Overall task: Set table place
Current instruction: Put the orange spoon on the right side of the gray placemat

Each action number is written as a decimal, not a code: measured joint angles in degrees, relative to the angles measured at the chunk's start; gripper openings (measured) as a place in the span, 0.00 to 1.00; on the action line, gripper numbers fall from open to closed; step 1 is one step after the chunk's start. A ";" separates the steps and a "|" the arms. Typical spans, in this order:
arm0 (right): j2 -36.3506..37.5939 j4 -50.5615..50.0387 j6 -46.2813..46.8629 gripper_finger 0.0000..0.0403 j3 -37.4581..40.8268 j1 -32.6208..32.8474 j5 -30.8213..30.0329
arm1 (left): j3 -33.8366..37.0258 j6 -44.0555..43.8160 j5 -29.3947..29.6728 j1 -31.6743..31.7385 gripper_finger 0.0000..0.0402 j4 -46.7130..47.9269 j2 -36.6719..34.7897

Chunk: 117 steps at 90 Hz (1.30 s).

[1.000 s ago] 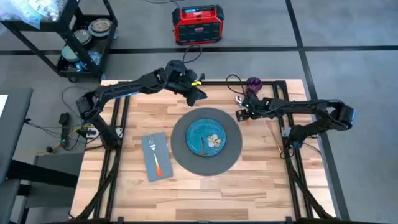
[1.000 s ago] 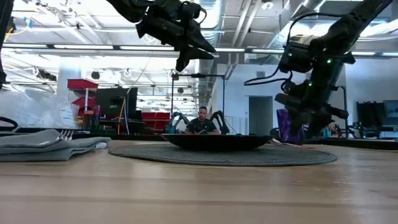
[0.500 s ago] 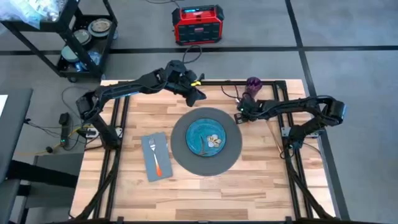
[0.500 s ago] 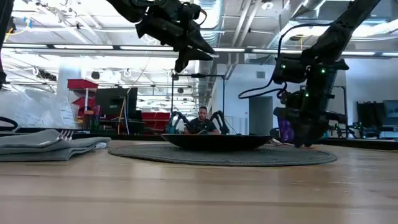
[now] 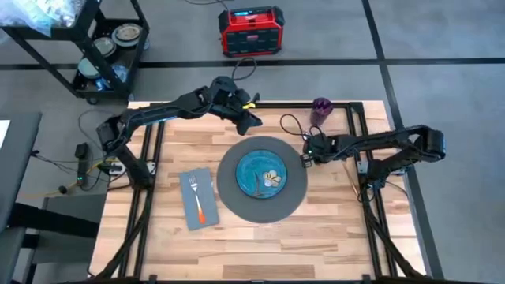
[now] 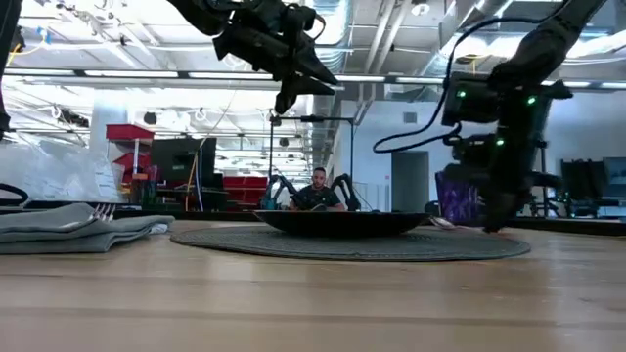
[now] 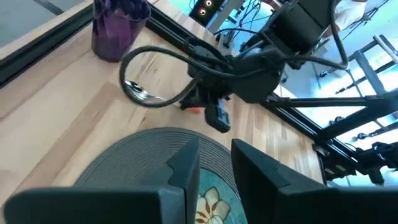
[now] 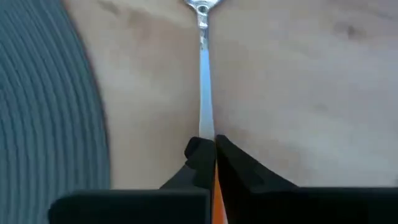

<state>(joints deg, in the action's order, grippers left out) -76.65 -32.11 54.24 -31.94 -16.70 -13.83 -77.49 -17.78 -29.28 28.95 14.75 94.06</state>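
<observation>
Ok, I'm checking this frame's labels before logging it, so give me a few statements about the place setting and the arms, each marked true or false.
1. The fork lies on the napkin. True.
2. The purple cup stands on the plate. False: it stands on the table near the far edge, off the mat.
3. The right gripper is shut on the spoon. True.
4. The spoon rests on the plate. False: it is over bare wood beside the mat.
5. The left gripper holds the fork. False: it hangs empty above the table.
</observation>
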 joint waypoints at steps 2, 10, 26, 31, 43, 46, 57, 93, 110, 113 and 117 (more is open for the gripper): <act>1.01 -0.24 0.07 0.00 0.00 0.05 0.00 | 0.00 0.00 0.00 0.00 0.19 0.02 0.00; 5.22 -0.17 1.81 0.00 -0.25 0.86 -0.68 | 0.00 0.07 -0.02 0.00 0.19 -0.05 0.00; 11.42 -0.44 8.15 0.00 -0.28 5.33 -1.65 | 0.00 0.38 0.07 0.00 0.19 -0.38 0.00; 12.29 -0.70 10.60 0.00 -0.31 7.23 -2.18 | 0.00 0.39 0.14 0.00 0.19 -0.33 0.00; 12.81 -0.60 15.66 0.00 -0.38 12.01 -3.46 | 0.00 1.11 0.24 0.00 0.19 -0.33 0.00; 12.54 -0.93 16.76 0.00 -0.38 12.99 -4.47 | 0.00 1.36 0.27 0.00 0.19 -0.33 0.00; 10.77 -4.79 20.50 0.00 -0.42 11.69 -10.72 | 0.00 2.14 1.38 0.00 0.19 -0.46 0.00; 4.91 10.09 5.50 0.27 -0.47 0.31 0.37 | 0.00 2.13 3.23 0.00 0.19 -0.30 0.00; 4.54 22.81 -8.73 0.37 -0.48 -1.82 8.57 | 0.00 -0.23 3.23 0.00 0.19 -1.79 0.00; 5.00 23.57 -9.43 0.36 -0.50 -1.82 9.48 | 0.00 -1.08 3.23 0.00 0.19 -2.01 0.00; 5.79 23.64 -9.47 0.34 -0.51 -1.76 9.11 | 0.00 -2.42 3.23 0.00 0.19 -2.06 0.00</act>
<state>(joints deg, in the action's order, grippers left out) -70.86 -8.47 44.77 -32.45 -18.46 -4.72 -77.49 -20.20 -26.04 28.95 12.69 94.06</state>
